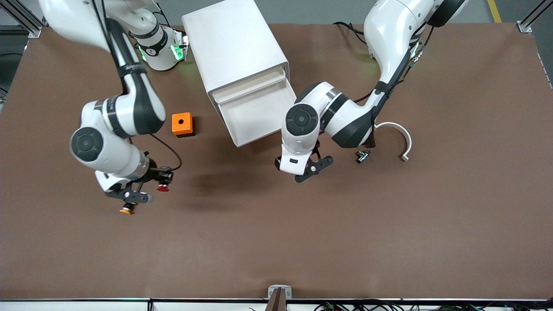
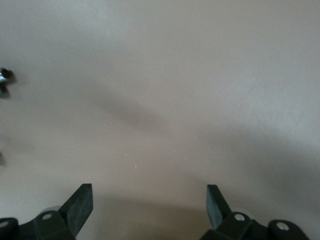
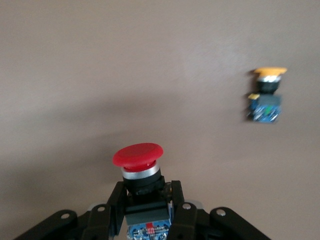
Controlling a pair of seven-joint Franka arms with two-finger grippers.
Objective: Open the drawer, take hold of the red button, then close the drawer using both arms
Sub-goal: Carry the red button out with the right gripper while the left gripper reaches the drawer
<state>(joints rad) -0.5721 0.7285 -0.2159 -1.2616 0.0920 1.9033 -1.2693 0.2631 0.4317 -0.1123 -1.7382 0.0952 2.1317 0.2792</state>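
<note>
**Red-capped button in the right gripper's grasp, drawer standing open**

The right gripper (image 3: 145, 210) has its fingers clamped on the black body of the button (image 3: 138, 156), just under the metal collar, with the red cap standing clear above the fingertips. In the front view the button (image 1: 163, 188) hangs over bare brown table (image 1: 276, 242) toward the right arm's end, near a like part with an orange cap (image 1: 126, 211) lying on the table.

The left gripper (image 1: 312, 167) hovers over the table close to the open drawer (image 1: 255, 116) of the white cabinet (image 1: 235, 47), its fingers (image 2: 80, 205) spread wide and holding nothing. A small dark metal part (image 1: 362, 156) and a white curved piece (image 1: 406, 134) lie toward the left arm's end; an orange box with a hole (image 1: 182, 124) sits beside the cabinet.

The button looks light and rigid, all hard plastic and metal. The glossy domed cap would likely slip between pads, so the squarer body, where it is gripped now, is the sound place to hold. The exposed contact block below seems the most delicate part.

With the button in hand, closing the drawer appears to be what remains.
</note>
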